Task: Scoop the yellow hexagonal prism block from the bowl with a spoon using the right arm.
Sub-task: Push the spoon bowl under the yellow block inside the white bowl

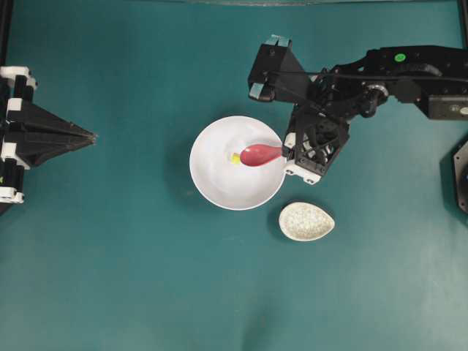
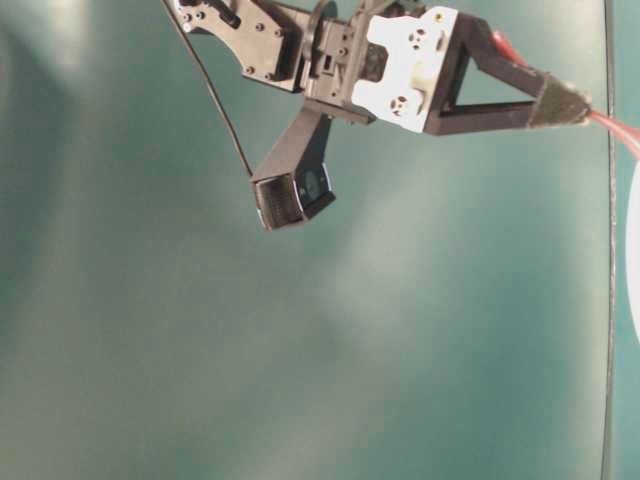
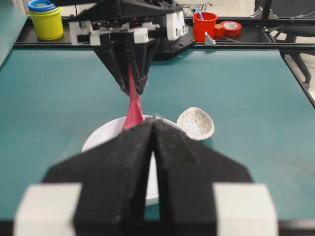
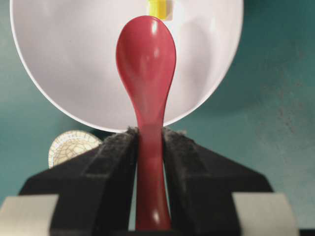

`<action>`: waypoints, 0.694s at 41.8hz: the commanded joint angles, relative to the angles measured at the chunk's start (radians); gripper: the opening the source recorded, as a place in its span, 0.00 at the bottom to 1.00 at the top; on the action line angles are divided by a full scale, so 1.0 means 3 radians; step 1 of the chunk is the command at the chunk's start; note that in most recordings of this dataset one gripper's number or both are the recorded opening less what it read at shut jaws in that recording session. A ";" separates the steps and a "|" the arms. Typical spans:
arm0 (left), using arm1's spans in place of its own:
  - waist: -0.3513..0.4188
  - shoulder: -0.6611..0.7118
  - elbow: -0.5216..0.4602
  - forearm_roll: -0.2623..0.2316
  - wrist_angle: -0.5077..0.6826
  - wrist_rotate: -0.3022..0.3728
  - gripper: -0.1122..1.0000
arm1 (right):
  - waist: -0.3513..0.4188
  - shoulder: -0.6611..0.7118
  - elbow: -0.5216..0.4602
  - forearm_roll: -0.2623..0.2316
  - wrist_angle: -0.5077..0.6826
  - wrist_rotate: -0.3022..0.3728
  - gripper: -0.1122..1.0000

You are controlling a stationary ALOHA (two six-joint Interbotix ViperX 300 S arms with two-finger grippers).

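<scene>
A pink-red spoon (image 1: 260,154) and yellow block (image 1: 235,157) in a white bowl (image 1: 212,183), beside a crackle-patterned dish (image 1: 306,221), on a teal table (image 1: 110,256).

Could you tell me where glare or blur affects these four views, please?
Overhead: the bowl is washed out white. Table-level: soft pale patches cross the teal background. Left wrist: the near gripper is blurred. Right wrist: the spoon carries small highlights and the yellow block looks soft.

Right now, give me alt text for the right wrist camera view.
The right end effector grips the pink-red spoon by its handle, scoop held over the white bowl, tip just short of the yellow block. A speckled dish peeks out lower left.
</scene>
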 commanded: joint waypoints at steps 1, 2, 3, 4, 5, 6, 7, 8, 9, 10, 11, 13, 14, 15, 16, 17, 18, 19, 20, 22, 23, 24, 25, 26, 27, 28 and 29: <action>0.0005 0.0026 -0.0041 0.0015 -0.0015 0.0005 0.10 | 0.0015 -0.0020 -0.0077 -0.0010 -0.0020 0.0005 0.31; 0.0005 0.0026 -0.0041 0.0010 -0.0020 0.0005 0.10 | 0.0026 -0.0010 -0.0082 -0.0005 -0.0020 0.0005 0.31; 0.0005 0.0031 -0.0041 0.0010 -0.0020 0.0005 0.10 | 0.0026 0.0010 -0.0082 -0.0010 -0.0020 0.0005 0.31; 0.0005 0.0026 -0.0041 0.0010 -0.0015 0.0005 0.10 | 0.0031 0.0020 -0.0082 -0.0005 -0.0020 0.0005 0.31; 0.0005 0.0026 -0.0041 0.0010 -0.0020 0.0005 0.10 | 0.0036 0.0031 -0.0087 -0.0005 -0.0020 0.0005 0.31; 0.0005 0.0026 -0.0041 0.0010 -0.0015 0.0005 0.10 | 0.0036 0.0041 -0.0087 -0.0005 -0.0020 0.0010 0.31; 0.0005 0.0026 -0.0041 0.0010 -0.0020 0.0005 0.10 | 0.0041 0.0056 -0.0092 -0.0005 -0.0020 0.0005 0.31; 0.0005 0.0026 -0.0041 0.0010 -0.0020 0.0005 0.10 | 0.0041 0.0066 -0.0092 -0.0005 -0.0020 0.0010 0.31; 0.0005 0.0026 -0.0041 0.0010 -0.0015 0.0005 0.10 | 0.0041 0.0072 -0.0097 -0.0005 -0.0020 0.0005 0.31; 0.0005 0.0026 -0.0041 0.0015 -0.0020 0.0005 0.10 | 0.0046 0.0087 -0.0102 -0.0010 -0.0020 0.0005 0.31; 0.0005 0.0026 -0.0041 0.0015 -0.0020 0.0005 0.10 | 0.0046 0.0092 -0.0102 -0.0005 -0.0020 0.0005 0.31; 0.0005 0.0026 -0.0041 0.0010 -0.0020 0.0005 0.10 | 0.0051 0.0112 -0.0107 -0.0005 -0.0026 0.0005 0.31; 0.0000 0.0026 -0.0041 0.0010 -0.0020 0.0005 0.10 | 0.0051 0.0118 -0.0112 -0.0010 -0.0026 0.0010 0.31; 0.0005 0.0026 -0.0041 0.0015 -0.0020 0.0005 0.10 | 0.0051 0.0128 -0.0112 -0.0010 -0.0031 0.0010 0.31; 0.0005 0.0026 -0.0041 0.0010 -0.0020 0.0005 0.10 | 0.0051 0.0133 -0.0118 -0.0005 -0.0036 0.0005 0.31; 0.0005 0.0026 -0.0041 0.0015 -0.0020 0.0005 0.10 | 0.0051 0.0138 -0.0118 -0.0005 -0.0046 0.0010 0.31; 0.0005 0.0026 -0.0041 0.0015 -0.0015 0.0005 0.10 | 0.0056 0.0143 -0.0118 -0.0010 -0.0046 0.0010 0.31; 0.0005 0.0026 -0.0041 0.0015 -0.0020 0.0005 0.10 | 0.0056 0.0143 -0.0123 -0.0005 -0.0051 0.0010 0.31; 0.0005 0.0026 -0.0041 0.0010 -0.0020 0.0005 0.10 | 0.0056 0.0153 -0.0118 -0.0010 -0.0056 0.0010 0.31; 0.0005 0.0031 -0.0041 0.0010 -0.0020 0.0005 0.10 | 0.0056 0.0164 -0.0123 -0.0005 -0.0056 0.0010 0.31; 0.0005 0.0026 -0.0041 0.0010 -0.0015 0.0005 0.10 | 0.0056 0.0164 -0.0123 -0.0005 -0.0056 0.0010 0.31; 0.0005 0.0026 -0.0041 0.0010 -0.0015 0.0005 0.10 | 0.0056 0.0174 -0.0123 -0.0005 -0.0056 0.0010 0.31; 0.0005 0.0026 -0.0041 0.0015 -0.0020 0.0005 0.10 | 0.0056 0.0179 -0.0118 -0.0010 -0.0056 0.0010 0.31; 0.0005 0.0026 -0.0046 0.0015 -0.0015 0.0005 0.10 | 0.0056 0.0184 -0.0118 -0.0005 -0.0056 0.0010 0.31; 0.0005 0.0026 -0.0041 0.0015 -0.0015 0.0005 0.10 | 0.0056 0.0189 -0.0123 -0.0010 -0.0056 0.0010 0.31; 0.0005 0.0026 -0.0041 0.0010 -0.0020 0.0005 0.10 | 0.0056 0.0199 -0.0118 -0.0010 -0.0056 0.0010 0.31; 0.0005 0.0026 -0.0041 0.0010 -0.0020 0.0005 0.10 | 0.0056 0.0210 -0.0123 -0.0010 -0.0056 0.0010 0.31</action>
